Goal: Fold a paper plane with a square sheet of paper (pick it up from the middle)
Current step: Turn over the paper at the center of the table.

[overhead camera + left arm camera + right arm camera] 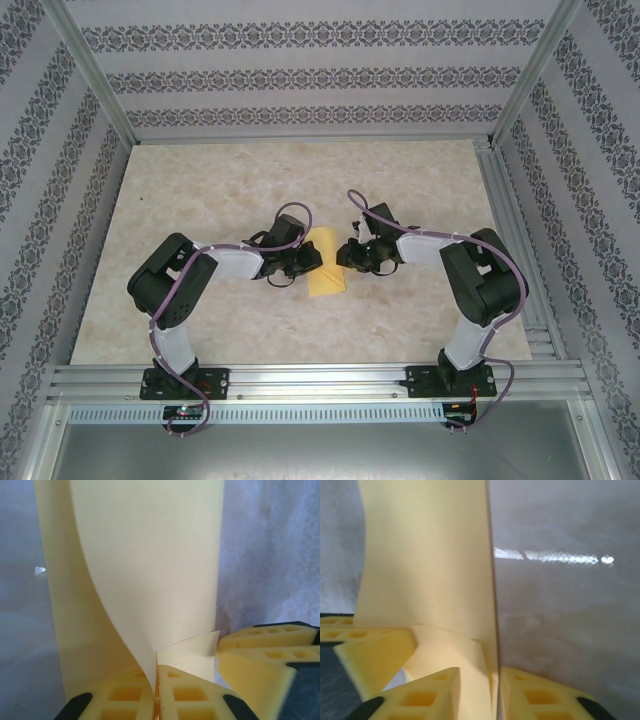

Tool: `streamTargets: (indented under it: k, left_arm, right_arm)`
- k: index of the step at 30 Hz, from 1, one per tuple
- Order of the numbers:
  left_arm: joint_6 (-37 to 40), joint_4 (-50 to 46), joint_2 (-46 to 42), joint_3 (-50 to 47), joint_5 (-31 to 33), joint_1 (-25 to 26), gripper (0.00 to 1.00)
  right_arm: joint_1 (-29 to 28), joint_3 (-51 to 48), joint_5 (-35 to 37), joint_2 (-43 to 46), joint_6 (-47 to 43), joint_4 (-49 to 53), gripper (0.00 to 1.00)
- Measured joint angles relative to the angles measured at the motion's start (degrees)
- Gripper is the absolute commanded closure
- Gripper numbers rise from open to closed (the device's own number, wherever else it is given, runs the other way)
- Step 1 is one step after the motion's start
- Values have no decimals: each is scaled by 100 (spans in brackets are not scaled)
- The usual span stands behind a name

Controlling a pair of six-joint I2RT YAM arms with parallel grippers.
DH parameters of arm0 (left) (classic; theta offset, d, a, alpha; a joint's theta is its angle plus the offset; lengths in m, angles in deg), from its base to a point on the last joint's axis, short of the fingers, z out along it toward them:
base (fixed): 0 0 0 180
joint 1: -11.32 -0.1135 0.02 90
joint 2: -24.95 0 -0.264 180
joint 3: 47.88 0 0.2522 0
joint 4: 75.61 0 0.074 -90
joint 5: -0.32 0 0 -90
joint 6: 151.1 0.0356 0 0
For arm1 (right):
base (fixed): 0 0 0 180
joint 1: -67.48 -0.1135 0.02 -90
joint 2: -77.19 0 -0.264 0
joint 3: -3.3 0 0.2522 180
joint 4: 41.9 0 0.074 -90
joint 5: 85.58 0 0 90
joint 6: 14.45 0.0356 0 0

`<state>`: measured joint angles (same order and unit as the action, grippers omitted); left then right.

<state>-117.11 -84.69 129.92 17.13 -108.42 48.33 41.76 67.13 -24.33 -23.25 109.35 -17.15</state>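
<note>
The left gripper (pixel 156 680) is pinching the left edge of the square sheet of paper (pixel 325 270), which is lying mid-worktop (pixel 200 180) with its long axis running near to far. The right gripper (pixel 492 680) is straddling the right edge; whether it is clamping, I cannot tell.

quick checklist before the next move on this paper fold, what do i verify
1. Left end effector shut on the paper: ok.
2. Right end effector gripping the paper: cannot tell; the edge sits between its fingers.
3. Fold pressed flat: not ok; the sheet curls.
4. End effectors clear of each other: cannot tell; very close.
5. Paper well inside the table edges: ok.
</note>
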Motion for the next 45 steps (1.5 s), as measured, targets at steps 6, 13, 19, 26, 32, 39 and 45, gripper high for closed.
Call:
streamTargets:
  k: [6,13,19,26,32,39,45]
  left_arm:
    - [267,-431,-254,17,221,0,99]
    - [1056,-1910,-1296,673,765,-13,100]
    - [1856,-3654,-1818,1847,1805,31,100]
    - [2439,-5399,-1683,2780,3600,271,100]
    - [2551,-6688,-603,3630,5556,485,100]
    - [2623,-6922,584,3731,6146,518,100]
    - [2623,-6365,1161,3720,5650,638,100]
  right_arm:
    - [0,2,295,894,-20,256,35]
    - [33,-214,1502,2378,-87,387,15]
    - [76,-640,2319,3187,-195,380,5]
    - [111,-824,2623,3399,-216,356,4]
    - [149,-887,2719,3399,-212,358,4]
    - [227,-933,2750,3399,-170,363,5]
    - [302,-933,2752,3399,-105,402,5]
